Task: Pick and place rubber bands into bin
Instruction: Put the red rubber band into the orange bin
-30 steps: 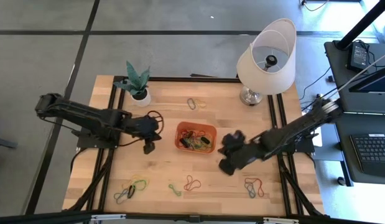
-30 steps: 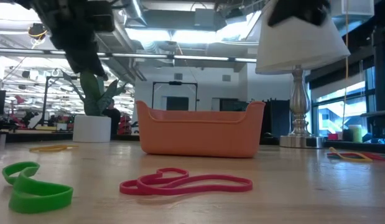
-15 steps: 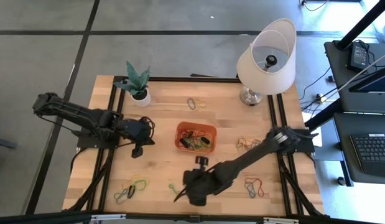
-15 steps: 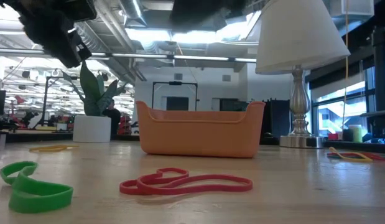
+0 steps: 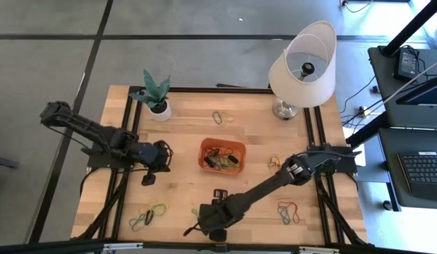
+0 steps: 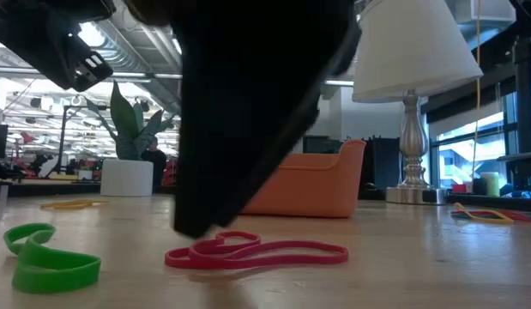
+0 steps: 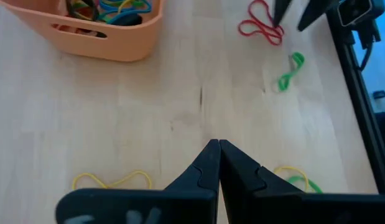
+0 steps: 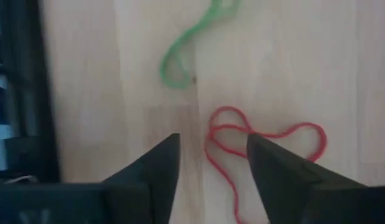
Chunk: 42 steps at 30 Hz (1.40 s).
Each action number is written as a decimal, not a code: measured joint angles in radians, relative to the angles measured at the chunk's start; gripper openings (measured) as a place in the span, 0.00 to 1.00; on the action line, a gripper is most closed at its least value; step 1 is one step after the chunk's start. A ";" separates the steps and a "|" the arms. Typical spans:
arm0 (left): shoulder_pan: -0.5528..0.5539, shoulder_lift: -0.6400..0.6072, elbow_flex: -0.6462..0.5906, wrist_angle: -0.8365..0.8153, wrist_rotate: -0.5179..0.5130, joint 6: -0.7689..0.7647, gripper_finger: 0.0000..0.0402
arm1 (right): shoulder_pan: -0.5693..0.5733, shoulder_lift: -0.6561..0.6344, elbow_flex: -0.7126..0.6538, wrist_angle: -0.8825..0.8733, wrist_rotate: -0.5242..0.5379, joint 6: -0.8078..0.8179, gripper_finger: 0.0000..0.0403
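The orange bin (image 5: 222,155) sits mid-table with several coloured rubber bands in it. A red rubber band (image 8: 267,135) and a green one (image 8: 183,53) lie flat on the wood near the table's near edge. My right gripper (image 5: 202,224) is open and low over the red band (image 6: 256,251), its fingertips (image 8: 173,140) standing just short of the band. My left gripper (image 5: 147,176) is shut and empty, above the table left of the bin (image 7: 86,28).
A white plant pot (image 5: 159,109) and a lamp (image 5: 303,67) stand at the far edge. More loose bands lie near the far edge (image 5: 219,117), right of the bin (image 5: 277,162), and at the near left (image 5: 149,213) and near right (image 5: 289,210).
My right gripper has swung from right of the bin toward the near edge and the table's left, and has come down over the red band. My left gripper has drawn back from the bin toward the table's left.
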 joint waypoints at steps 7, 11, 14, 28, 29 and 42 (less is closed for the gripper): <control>-0.040 0.000 0.000 0.000 -0.061 -0.011 0.01 | -0.006 0.005 -0.061 0.060 0.016 0.028 0.59; -0.049 0.000 0.000 0.000 -0.080 -0.012 0.01 | -0.004 -0.004 -0.117 0.108 0.031 0.026 0.60; -0.049 0.000 0.000 0.000 -0.083 -0.012 0.01 | 0.000 -0.003 -0.139 0.113 0.033 0.025 0.55; -0.049 0.000 0.000 0.000 -0.100 -0.013 0.01 | 0.001 -0.001 -0.103 0.075 0.036 0.056 0.02; -0.049 0.000 0.000 0.000 -0.100 -0.013 0.01 | 0.002 -0.003 -0.086 0.059 0.047 0.056 0.02; -0.049 0.000 0.000 0.001 -0.100 0.005 0.01 | 0.001 -0.196 -0.015 -0.209 0.295 0.088 0.00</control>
